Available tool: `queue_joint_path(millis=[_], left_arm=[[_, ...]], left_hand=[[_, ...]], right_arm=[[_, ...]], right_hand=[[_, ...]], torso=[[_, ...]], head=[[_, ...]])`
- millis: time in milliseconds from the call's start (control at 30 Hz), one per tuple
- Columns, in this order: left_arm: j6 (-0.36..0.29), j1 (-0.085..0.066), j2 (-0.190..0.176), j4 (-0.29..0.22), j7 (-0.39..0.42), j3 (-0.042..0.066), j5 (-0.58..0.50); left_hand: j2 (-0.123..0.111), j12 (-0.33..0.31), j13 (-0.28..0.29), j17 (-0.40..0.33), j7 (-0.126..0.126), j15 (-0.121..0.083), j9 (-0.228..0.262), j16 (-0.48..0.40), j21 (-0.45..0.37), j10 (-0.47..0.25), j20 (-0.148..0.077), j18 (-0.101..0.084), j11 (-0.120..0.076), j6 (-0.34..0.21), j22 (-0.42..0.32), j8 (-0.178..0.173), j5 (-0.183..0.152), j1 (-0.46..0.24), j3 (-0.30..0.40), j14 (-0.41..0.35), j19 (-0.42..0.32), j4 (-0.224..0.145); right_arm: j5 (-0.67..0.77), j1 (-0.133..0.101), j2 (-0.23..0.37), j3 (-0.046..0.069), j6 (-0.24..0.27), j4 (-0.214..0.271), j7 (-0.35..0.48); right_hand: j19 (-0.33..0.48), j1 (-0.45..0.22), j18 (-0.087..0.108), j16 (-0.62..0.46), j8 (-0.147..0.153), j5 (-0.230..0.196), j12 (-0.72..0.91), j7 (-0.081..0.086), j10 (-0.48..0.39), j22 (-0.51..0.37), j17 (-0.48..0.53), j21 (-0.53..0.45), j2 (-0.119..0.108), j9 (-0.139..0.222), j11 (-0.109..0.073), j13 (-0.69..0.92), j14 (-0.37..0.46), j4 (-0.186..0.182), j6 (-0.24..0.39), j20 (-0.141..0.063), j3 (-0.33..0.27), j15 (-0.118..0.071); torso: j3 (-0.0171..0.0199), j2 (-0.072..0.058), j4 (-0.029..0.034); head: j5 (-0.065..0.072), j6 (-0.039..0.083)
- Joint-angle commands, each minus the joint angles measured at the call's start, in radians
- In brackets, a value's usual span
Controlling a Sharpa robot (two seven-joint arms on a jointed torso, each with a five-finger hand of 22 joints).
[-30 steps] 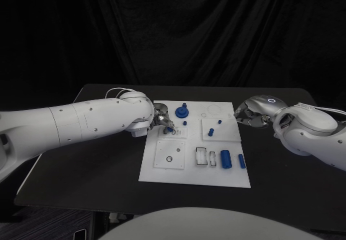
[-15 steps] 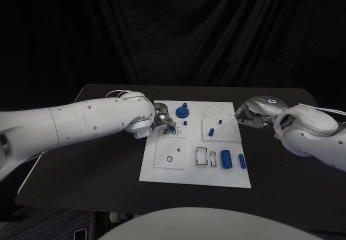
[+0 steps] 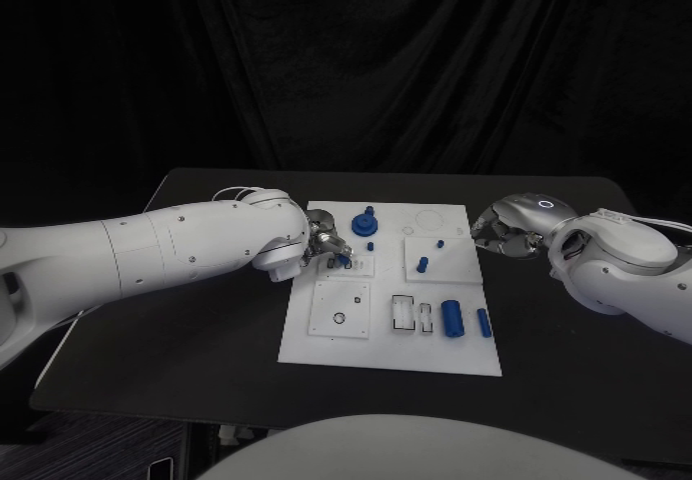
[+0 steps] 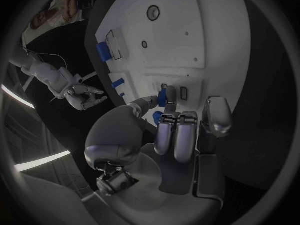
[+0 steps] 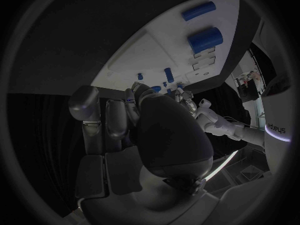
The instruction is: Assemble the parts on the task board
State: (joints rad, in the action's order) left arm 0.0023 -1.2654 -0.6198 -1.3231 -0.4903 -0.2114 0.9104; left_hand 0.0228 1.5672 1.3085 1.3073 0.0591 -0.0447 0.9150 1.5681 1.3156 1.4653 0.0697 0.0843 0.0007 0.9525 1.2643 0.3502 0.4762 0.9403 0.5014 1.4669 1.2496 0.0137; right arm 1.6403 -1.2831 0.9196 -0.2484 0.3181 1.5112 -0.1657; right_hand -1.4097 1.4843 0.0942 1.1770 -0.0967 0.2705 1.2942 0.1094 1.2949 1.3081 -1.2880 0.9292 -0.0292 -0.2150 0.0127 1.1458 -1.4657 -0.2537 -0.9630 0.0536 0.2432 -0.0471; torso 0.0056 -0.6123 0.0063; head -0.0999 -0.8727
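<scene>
The white task board lies mid-table. My left hand hovers over its upper left square and pinches a small blue part between thumb and finger; the left wrist view shows that part at my fingertips, low over the board. My right hand sits off the board's right edge with its fingers curled in and nothing in them. On the board stand a round blue part with a peg, a small peg and another peg.
Two blue cylinders lie near the board's front right beside white slotted pieces. A black ring sits in the front left square. The right wrist view shows the cylinders past the curled hand.
My left hand has stayed in place over the upper left square, still pinching the small blue part. The right hand has not moved.
</scene>
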Motion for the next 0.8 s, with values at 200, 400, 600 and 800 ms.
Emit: queue_joint_path(millis=[200,400,600,800], left_arm=[[-0.014,0.008,0.005,0.005,0.008,0.001,-0.013],[-0.012,0.012,0.005,0.009,0.010,0.001,-0.013],[-0.007,0.016,0.005,0.011,0.011,0.001,-0.013],[-0.009,0.021,0.006,0.015,0.018,0.001,-0.013]], left_hand=[[0.007,0.004,0.262,0.264,-0.003,-0.006,0.001,0.003,-0.005,0.106,-0.005,0.011,-0.009,0.007,0.000,0.001,0.001,-0.002,0.002,0.104,0.001,0.003],[0.007,0.004,0.262,0.264,-0.003,-0.006,0.001,0.003,-0.005,0.106,-0.005,0.011,-0.009,0.006,-0.001,0.000,0.000,-0.003,0.002,0.104,0.001,0.003],[0.008,0.004,0.262,0.264,-0.002,-0.006,0.001,0.003,-0.007,0.106,-0.006,0.012,-0.009,0.004,-0.001,-0.001,-0.002,-0.005,0.003,0.104,0.001,0.004],[0.009,0.004,0.262,0.264,-0.002,-0.006,0.002,0.003,-0.009,0.106,-0.006,0.012,-0.008,0.002,-0.004,-0.004,-0.008,-0.007,0.003,0.104,-0.002,0.006]], right_arm=[[0.003,0.003,0.001,0.001,0.000,-0.001,-0.018],[0.003,0.003,0.002,0.001,0.000,-0.001,-0.018],[0.003,0.004,0.001,0.001,-0.004,-0.001,-0.019],[0.003,0.004,0.000,0.001,-0.007,-0.002,-0.021]], right_hand=[[0.007,-0.002,0.015,-0.005,0.004,0.005,-0.007,-0.001,-0.006,0.113,0.001,-0.003,0.001,0.001,-0.001,-0.002,-0.009,0.001,0.003,0.001,0.006,-0.006],[0.007,-0.002,0.015,-0.005,0.004,0.005,-0.007,-0.001,-0.006,0.113,0.001,-0.003,0.001,0.001,-0.001,-0.002,-0.009,0.001,0.003,0.001,0.006,-0.006],[0.007,-0.002,0.015,-0.006,0.004,0.006,-0.007,-0.001,-0.006,0.113,0.001,-0.003,0.000,0.001,-0.001,-0.002,-0.009,0.001,0.001,0.001,0.007,-0.006],[0.007,-0.002,0.015,-0.006,0.004,0.006,-0.007,-0.001,-0.006,0.113,0.001,-0.003,0.000,0.001,-0.001,-0.002,-0.009,0.001,0.001,0.001,0.007,-0.006]], torso=[[-0.0007,0.000,0.0005],[-0.0011,-0.001,0.0003],[-0.0014,-0.001,0.0008],[-0.0008,-0.001,0.0010]], head=[[-0.001,0.000],[-0.002,0.000],[-0.002,0.000],[0.000,0.000]])
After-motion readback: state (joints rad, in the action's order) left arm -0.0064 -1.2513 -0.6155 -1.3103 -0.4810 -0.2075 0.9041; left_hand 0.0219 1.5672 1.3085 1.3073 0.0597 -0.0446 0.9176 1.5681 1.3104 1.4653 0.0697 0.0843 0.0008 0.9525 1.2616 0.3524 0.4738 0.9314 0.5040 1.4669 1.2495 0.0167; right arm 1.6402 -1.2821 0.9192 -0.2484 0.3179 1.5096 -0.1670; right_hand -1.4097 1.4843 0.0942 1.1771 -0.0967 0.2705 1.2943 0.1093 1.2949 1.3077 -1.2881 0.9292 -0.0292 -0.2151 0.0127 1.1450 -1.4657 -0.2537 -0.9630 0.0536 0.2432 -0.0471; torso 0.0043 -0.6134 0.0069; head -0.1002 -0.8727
